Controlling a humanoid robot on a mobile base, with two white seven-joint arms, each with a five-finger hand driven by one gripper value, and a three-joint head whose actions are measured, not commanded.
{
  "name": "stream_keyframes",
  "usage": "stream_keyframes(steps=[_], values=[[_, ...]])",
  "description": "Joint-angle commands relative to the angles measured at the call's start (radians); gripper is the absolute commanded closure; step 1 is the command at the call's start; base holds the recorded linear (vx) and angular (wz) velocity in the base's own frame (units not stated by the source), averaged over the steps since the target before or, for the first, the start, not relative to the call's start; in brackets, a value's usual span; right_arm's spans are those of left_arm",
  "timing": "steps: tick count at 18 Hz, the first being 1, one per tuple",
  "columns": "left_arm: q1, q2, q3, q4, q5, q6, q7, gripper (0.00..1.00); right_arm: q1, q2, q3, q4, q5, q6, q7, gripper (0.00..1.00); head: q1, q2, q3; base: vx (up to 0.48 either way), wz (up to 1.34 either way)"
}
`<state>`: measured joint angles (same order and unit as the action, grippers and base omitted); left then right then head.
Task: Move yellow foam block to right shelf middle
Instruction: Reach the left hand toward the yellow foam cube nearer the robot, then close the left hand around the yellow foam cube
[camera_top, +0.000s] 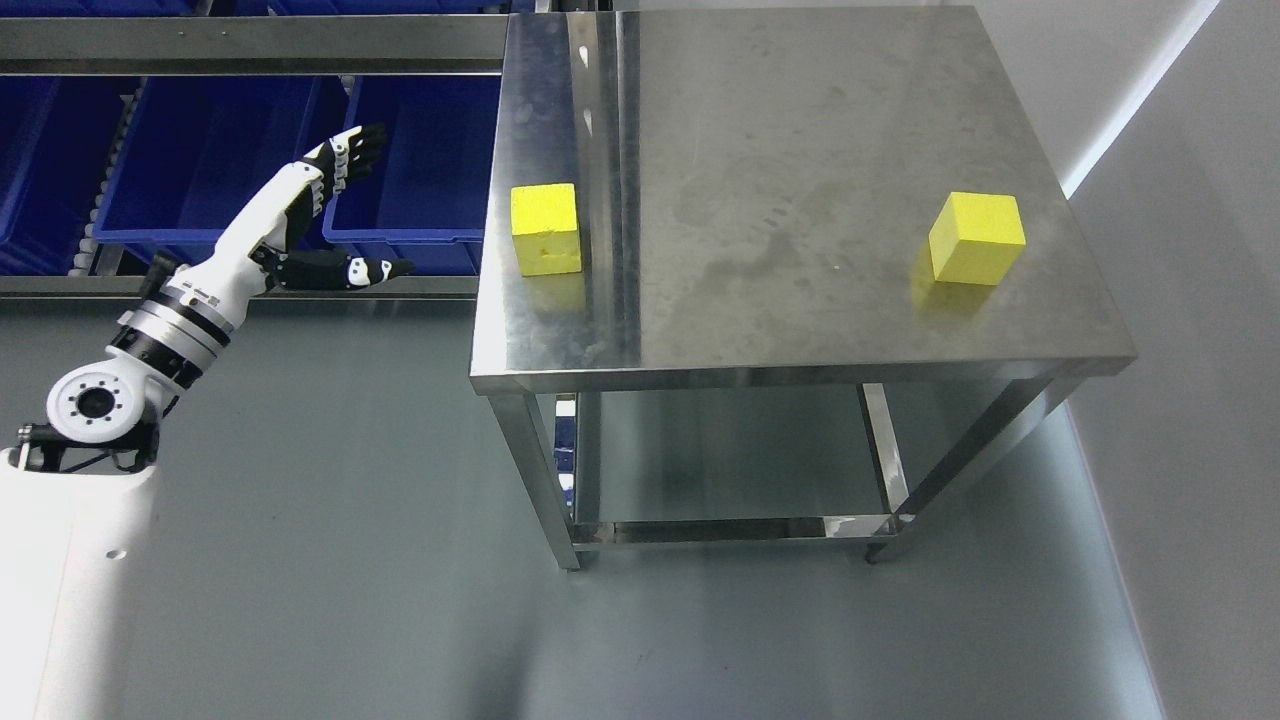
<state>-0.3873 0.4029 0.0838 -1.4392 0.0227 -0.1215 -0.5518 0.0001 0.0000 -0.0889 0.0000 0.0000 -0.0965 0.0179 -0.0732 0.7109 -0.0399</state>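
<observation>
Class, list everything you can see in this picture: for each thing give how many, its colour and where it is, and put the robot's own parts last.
Foam blocks: 2, yellow, on the table top; left block near the left edge, right block near the right edge.
Table: 1, bare steel, centre and right, with an open frame of lower bars beneath.
Bins: several, blue, upper left, behind a steel rail.
Floor: grey, below and left of the table.
Wall: pale, right edge.
Left arm: 1, white, lower left.
Left hand: 1, white and black, fingers spread, left of the table, holding nothing.
</observation>
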Motion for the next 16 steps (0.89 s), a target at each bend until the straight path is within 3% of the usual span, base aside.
stream_keyframes(steps=[1, 6, 16], values=[[-0.047, -0.082, -0.079, 0.118, -0.004, 0.008, -0.106, 0.00, -0.002, -0.017, 0.000, -0.017, 0.000, 0.000, 0.001, 0.00, 0.0000, 0.000, 0.000, 0.083, -0.03], [-0.091, -0.134, -0.081, 0.134, 0.020, 0.020, -0.163, 0.00, -0.002, -0.017, 0.000, -0.017, 0.000, 0.000, 0.001, 0.00, 0.0000, 0.000, 0.000, 0.078, -0.03], [-0.208, -0.223, -0.163, 0.338, 0.019, 0.026, -0.174, 0.00, -0.002, -0.017, 0.000, -0.017, 0.000, 0.000, 0.001, 0.00, 0.0000, 0.000, 0.000, 0.036, -0.01]])
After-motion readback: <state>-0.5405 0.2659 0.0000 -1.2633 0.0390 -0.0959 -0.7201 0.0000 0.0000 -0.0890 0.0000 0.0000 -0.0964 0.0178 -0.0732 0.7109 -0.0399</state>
